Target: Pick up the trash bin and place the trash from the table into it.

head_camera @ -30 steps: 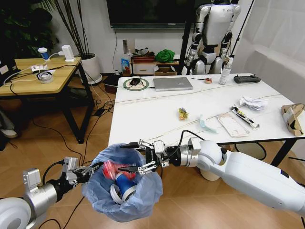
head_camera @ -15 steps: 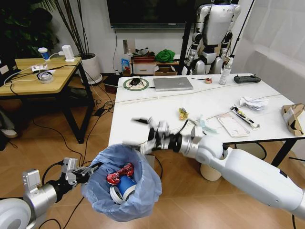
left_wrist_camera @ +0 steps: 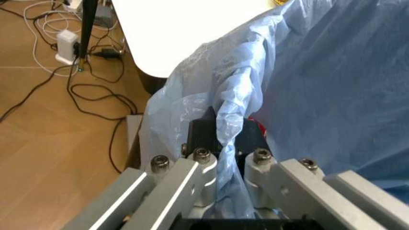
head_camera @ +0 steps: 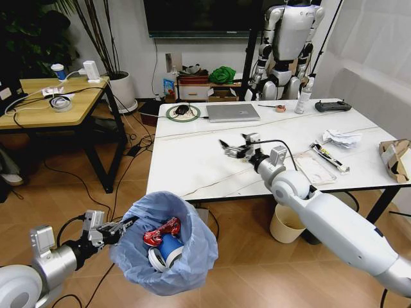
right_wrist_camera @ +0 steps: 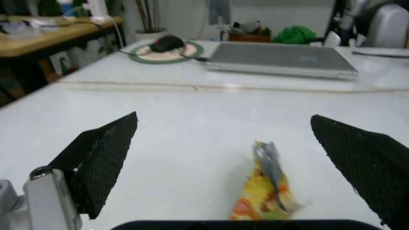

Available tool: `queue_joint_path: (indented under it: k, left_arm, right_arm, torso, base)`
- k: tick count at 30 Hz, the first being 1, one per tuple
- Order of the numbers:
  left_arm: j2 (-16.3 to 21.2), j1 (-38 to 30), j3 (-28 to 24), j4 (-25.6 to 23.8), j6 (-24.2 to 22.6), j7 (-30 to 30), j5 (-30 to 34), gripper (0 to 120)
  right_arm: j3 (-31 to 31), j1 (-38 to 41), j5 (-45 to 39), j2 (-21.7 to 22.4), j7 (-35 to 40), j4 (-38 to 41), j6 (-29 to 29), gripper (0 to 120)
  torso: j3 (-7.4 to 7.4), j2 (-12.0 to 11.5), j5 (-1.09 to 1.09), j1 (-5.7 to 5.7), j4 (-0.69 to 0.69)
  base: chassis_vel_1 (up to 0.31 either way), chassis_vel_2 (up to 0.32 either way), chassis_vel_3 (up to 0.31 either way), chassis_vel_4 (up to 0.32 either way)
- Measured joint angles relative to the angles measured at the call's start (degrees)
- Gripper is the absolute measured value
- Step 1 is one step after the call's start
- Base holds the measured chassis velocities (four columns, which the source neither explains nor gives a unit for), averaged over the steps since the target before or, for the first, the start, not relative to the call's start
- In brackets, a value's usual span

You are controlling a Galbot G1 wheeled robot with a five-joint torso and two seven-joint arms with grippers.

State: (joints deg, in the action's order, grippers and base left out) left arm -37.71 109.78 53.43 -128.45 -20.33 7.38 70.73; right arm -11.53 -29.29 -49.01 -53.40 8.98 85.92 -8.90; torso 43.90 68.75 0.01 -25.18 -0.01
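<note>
The right gripper (right_wrist_camera: 223, 158), fingers spread, hovers just short of a crinkly yellow foil wrapper (right_wrist_camera: 268, 194), light and slippery, best pinched across its middle; the left gripper (left_wrist_camera: 221, 158) pinches the soft blue-bagged round bin's rim (left_wrist_camera: 233, 96).

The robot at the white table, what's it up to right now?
It is clearing litter into a trash bin. Its left hand is clamped on the bin's rim and blue liner, holding it beside the table; a red wrapper and a blue-banded cup already lie inside. Its right hand is open over the tabletop, fingers either side of a yellow wrapper that lies flat and ungripped. Crumpled paper and a torn cardboard box wait farther along the table.
</note>
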Motion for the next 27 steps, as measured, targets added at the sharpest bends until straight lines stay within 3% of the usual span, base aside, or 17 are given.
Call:
queue_joint_path:
  k: [12,21,27]
  left_arm:
    - [-0.17,0.21,0.42,0.21,0.12,0.21,-0.12,0]
    - [0.03,0.05,0.45,0.95,0.21,0.46,0.02,0]
    - [0.22,-0.02,0.45,1.3,0.26,0.62,0.16,0]
  right_arm:
    - [0.19,0.68,0.49,-2.77,-0.3,-6.67,-0.87,99]
    - [-0.44,0.8,0.48,-3.67,-1.76,-9.88,0.56,71]
    - [-0.42,0.57,0.71,-3.86,-2.3,-11.05,0.87,44]
  torso:
    - [-0.01,0.0,-0.01,0.0,0.01]
    - [-0.01,0.0,-0.01,0.0,0.01]
    - [-0.01,0.0,-0.01,0.0,0.01]
  base:
    - [0.0,0.0,0.0,0.0]
    - [0.0,0.0,0.0,0.0]
    - [0.0,0.0,0.0,0.0]
